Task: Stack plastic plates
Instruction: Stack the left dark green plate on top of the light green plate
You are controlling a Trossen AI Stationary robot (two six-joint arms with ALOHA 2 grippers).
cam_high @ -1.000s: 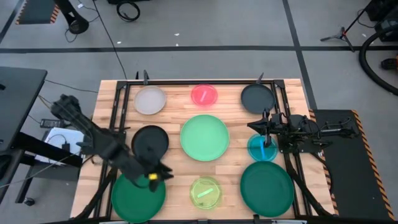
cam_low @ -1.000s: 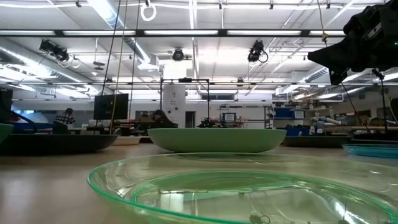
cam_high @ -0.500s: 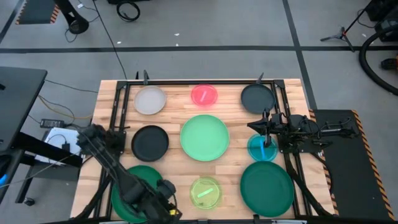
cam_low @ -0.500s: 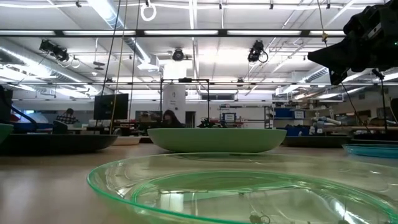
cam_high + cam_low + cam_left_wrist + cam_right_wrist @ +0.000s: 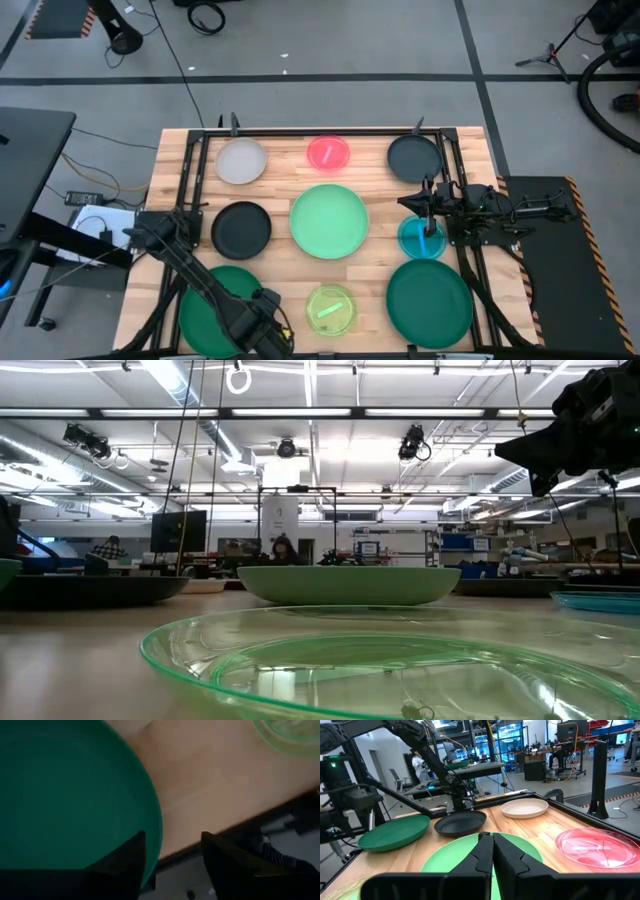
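Nine plates lie flat on the wooden table: light grey (image 5: 241,160), pink (image 5: 329,152) and black (image 5: 414,157) along the far side; black (image 5: 241,228), light green (image 5: 329,220) and cyan (image 5: 422,238) in the middle; dark green (image 5: 212,318), yellow-green (image 5: 330,308) and dark green (image 5: 430,302) along the near side. My left gripper (image 5: 272,338) is open at the near-left dark green plate's (image 5: 65,795) near-right rim, one finger over the plate and one over the table's edge. My right gripper (image 5: 425,215) is shut and hovers at the cyan plate's far rim. My left gripper (image 5: 172,852) comes down from above with its fingers on either side of the dark green plate's near-right rim (image 5: 156,832). The plate lies flat on the table. I cannot tell whether a finger touches it.
A black frame (image 5: 200,150) runs along the table's left, far and right sides. The table's near edge (image 5: 210,837) lies just beyond the left gripper, with floor below. Bare wood (image 5: 280,180) shows between the plates. A person (image 5: 282,548) stands far back in the room.
My left arm has swung toward the table's near edge, from the gap between the left black plate and the near-left dark green plate to that green plate's near-right rim. No plate has moved.
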